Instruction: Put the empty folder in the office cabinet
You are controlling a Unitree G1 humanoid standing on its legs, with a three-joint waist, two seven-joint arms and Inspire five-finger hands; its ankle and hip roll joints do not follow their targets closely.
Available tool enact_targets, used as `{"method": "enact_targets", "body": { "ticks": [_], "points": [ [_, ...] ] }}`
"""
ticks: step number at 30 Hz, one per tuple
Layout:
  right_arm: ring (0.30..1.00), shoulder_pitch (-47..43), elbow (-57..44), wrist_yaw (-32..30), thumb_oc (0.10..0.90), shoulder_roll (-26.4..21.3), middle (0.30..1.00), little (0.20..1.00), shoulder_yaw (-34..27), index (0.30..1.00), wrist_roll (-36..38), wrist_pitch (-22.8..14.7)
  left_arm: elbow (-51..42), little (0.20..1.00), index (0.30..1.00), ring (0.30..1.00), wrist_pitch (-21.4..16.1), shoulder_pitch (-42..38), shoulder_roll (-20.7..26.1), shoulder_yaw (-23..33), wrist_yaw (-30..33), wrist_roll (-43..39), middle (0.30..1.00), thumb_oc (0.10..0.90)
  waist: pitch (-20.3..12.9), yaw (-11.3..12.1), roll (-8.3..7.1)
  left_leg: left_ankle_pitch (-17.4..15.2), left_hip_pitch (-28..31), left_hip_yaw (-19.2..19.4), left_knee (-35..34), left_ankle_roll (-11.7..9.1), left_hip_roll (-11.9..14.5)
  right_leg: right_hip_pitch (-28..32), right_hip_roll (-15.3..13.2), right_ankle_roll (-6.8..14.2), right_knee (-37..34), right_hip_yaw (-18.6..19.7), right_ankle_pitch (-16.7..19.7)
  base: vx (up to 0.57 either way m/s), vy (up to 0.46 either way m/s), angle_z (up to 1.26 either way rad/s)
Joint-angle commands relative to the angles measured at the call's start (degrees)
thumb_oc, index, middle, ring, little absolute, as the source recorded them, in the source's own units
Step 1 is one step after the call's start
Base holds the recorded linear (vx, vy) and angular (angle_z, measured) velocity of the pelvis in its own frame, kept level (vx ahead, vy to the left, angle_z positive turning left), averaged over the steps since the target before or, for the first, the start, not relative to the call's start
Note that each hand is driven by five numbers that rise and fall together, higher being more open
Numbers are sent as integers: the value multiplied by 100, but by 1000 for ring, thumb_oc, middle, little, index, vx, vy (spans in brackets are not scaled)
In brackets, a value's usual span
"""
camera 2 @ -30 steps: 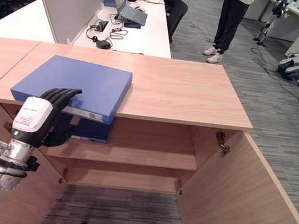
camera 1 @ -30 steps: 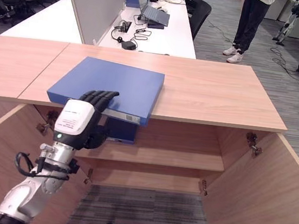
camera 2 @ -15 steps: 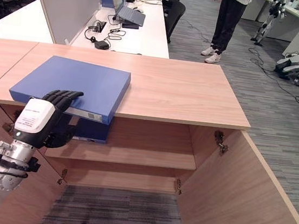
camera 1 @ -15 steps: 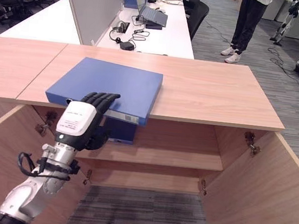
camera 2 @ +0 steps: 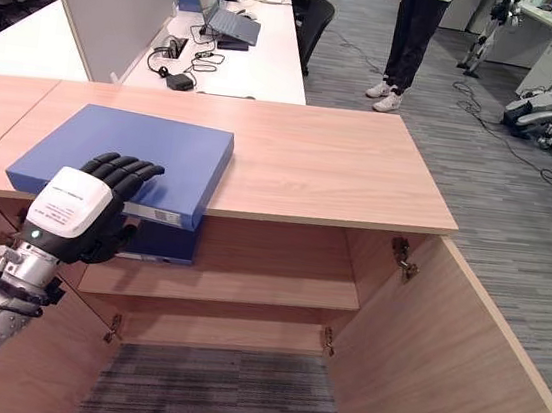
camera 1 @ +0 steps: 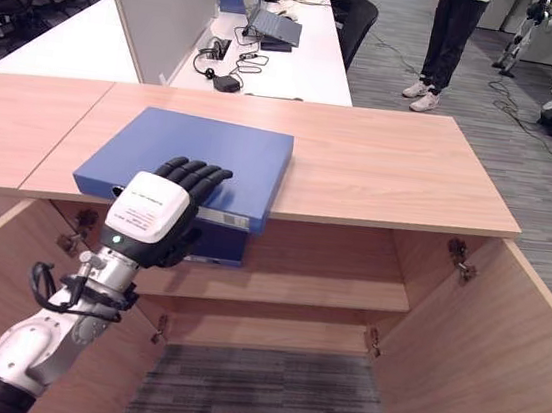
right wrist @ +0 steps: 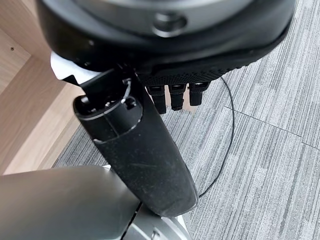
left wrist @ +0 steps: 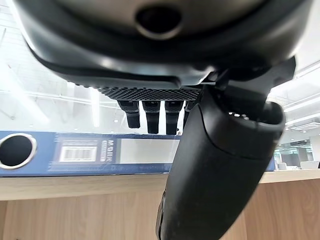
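Observation:
The blue folder (camera 1: pixel 203 147) lies flat on the wooden cabinet top (camera 1: pixel 392 165), its labelled spine (left wrist: pixel 90 150) jutting a little over the front edge. My left hand (camera 1: pixel 154 214) is at that front edge. Its fingers (camera 2: pixel 124 170) lie nearly straight on the folder's cover, and its thumb (left wrist: pixel 215 175) hangs below the spine, apart from it. The hand is open. My right hand (right wrist: pixel 135 150) hangs low over the grey carpet with relaxed fingers and holds nothing.
The cabinet stands with both doors open; the right door (camera 1: pixel 500 355) swings out wide. A second blue folder (camera 1: pixel 216 245) sits on the upper shelf (camera 1: pixel 316 287) just under the hand. Behind are a white desk with a laptop (camera 1: pixel 278 25), a grey divider (camera 1: pixel 164 11) and a person (camera 1: pixel 448 36).
My left hand has slid slightly forward, so its fingers now reach further onto the folder's cover. The whole view has shifted slightly; the folder has not moved.

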Motion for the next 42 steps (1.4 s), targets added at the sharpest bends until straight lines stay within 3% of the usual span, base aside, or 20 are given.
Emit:
{"method": "enact_targets", "body": {
  "ticks": [1,17,18,19,20,35,42],
  "points": [
    [900,-365,-295,17,800,200,900,900,-87,900,-68,-185,-366,900,900,900,29,-1115,416,27,354,138,900,800,80,-97,81,-767,225,240,42,-357,263,249,-386,339,45,-50,-1149,0,0,0],
    [900,-362,-279,8,800,188,900,900,-135,900,-74,-149,100,900,900,900,147,-1225,180,-260,313,77,900,800,27,-159,58,-778,234,288,34,-345,263,229,-387,338,45,-45,-1151,0,0,0],
    [900,-358,-278,5,800,187,900,900,-142,900,-77,-153,141,858,858,858,149,-1242,164,-285,315,82,858,772,20,-162,53,-779,231,294,33,-344,261,223,-383,337,45,-50,-1155,0,0,0],
    [900,-356,-280,1,800,186,900,900,-146,900,-73,-159,168,396,396,396,157,-1251,158,-301,308,82,396,464,17,-162,50,-780,228,294,33,-344,259,219,-379,335,45,-51,-1156,0,0,0],
    [900,-371,-282,-3,800,183,900,900,-180,900,-54,-154,171,300,300,300,150,-1248,136,-302,265,22,300,400,10,-159,40,-783,227,299,31,-341,260,215,-378,332,45,-57,-1155,0,0,0],
    [900,-348,-265,27,800,210,900,900,-198,900,-103,-123,-114,300,300,300,111,-1002,121,-13,188,-110,300,400,-47,-116,24,-781,228,308,36,-338,278,225,-356,311,45,-61,-1182,2,-1,-2],
    [900,-354,-288,23,800,272,900,900,-190,900,-90,-120,-1024,300,300,300,-30,-724,-49,651,242,-491,300,400,-68,-14,25,-783,232,266,43,-342,266,265,-346,294,45,-85,-1212,0,0,0]
  ]
}}
